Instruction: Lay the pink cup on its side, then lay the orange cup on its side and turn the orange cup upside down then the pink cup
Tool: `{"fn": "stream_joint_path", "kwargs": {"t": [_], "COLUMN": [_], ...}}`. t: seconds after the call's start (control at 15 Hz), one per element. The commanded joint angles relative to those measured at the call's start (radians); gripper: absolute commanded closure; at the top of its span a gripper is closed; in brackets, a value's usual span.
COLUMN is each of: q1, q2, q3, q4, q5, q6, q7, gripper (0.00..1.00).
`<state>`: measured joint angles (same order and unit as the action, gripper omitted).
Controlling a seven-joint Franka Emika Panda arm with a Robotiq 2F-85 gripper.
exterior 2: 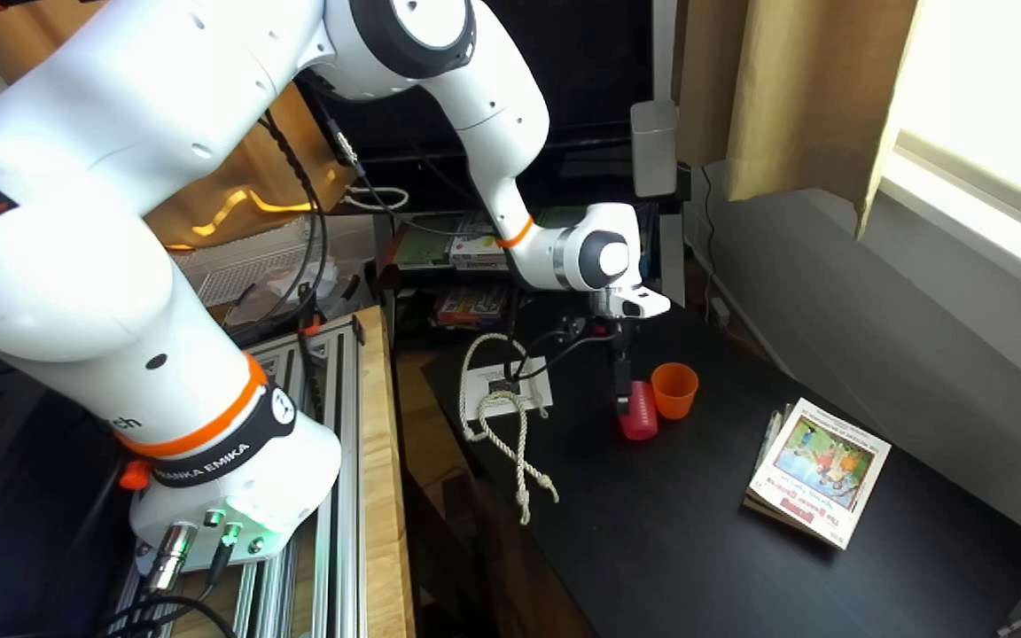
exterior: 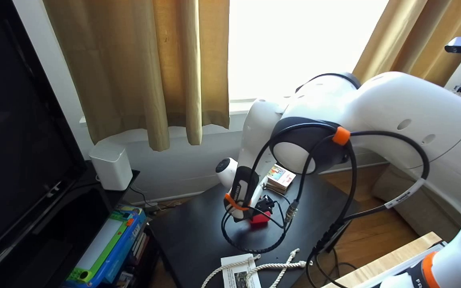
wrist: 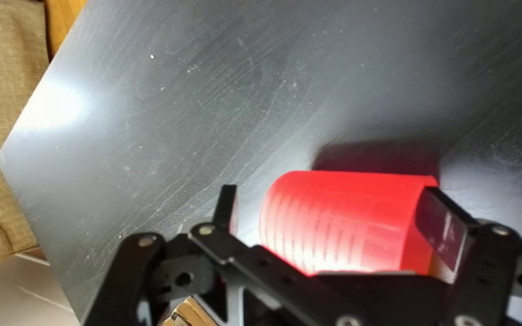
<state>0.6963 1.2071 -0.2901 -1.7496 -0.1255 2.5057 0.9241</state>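
1. The arm [exterior: 394,100] rises from its base [exterior 2: 236,505] beside the desk [exterior 2: 697,540], arches high and slopes down across the robot-side edge in both exterior views.
2. Its wrist [exterior 2: 604,252] is bent low over the desktop, inward from the wall-side edge, and the gripper [wrist: 329,199] points down.
3. The fingers [wrist: 226,206] stand spread, one off each end of the pink cup [exterior 2: 640,416]; the wrist view shows a gap at the ribbed end, while contact at the smooth end cannot be told.
4. The pink cup lies on its side beneath the gripper, between the desk's wall-side and robot-side edges.
5. The orange cup [exterior 2: 674,396] stands upright, mouth up, just beside the pink one and closer to the wall-side edge; whether the two touch cannot be told.
6. Books [exterior 2: 821,470] lie stacked by the wall-side edge, toward the corner away from the television [exterior: 22,140].
7. A rope [exterior: 272,265] is draped across a card [exterior: 229,279] near the robot-side edge.
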Motion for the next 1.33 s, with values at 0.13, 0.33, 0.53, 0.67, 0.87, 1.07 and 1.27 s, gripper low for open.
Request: {"fn": "stream_joint_path", "kwargs": {"t": [0.13, 0.33, 0.53, 0.67, 0.87, 1.07, 1.27], "q1": [-0.038, -0.036, -0.016, -0.026, -0.038, -0.034, -0.052], "q2": [-0.103, -0.178, -0.237, -0.257, -0.261, -0.236, -0.228], "q3": [0.041, 0.035, -0.006, -0.025, -0.058, -0.059, -0.05], "q4": [-0.087, -0.159, -0.231, -0.276, -0.323, -0.267, -0.247], "q5": [-0.006, -0.008, -0.022, -0.018, -0.005, 0.005, 0.002], "q6": [0.083, 0.146, 0.191, 0.256, 0.338, 0.291, 0.277], "q7": [-0.006, 0.0, 0.017, 0.019, 0.003, -0.005, -0.026], "gripper": [0.0, 0.0, 0.0, 0.0, 0.0, 0.0, 0.0]}}
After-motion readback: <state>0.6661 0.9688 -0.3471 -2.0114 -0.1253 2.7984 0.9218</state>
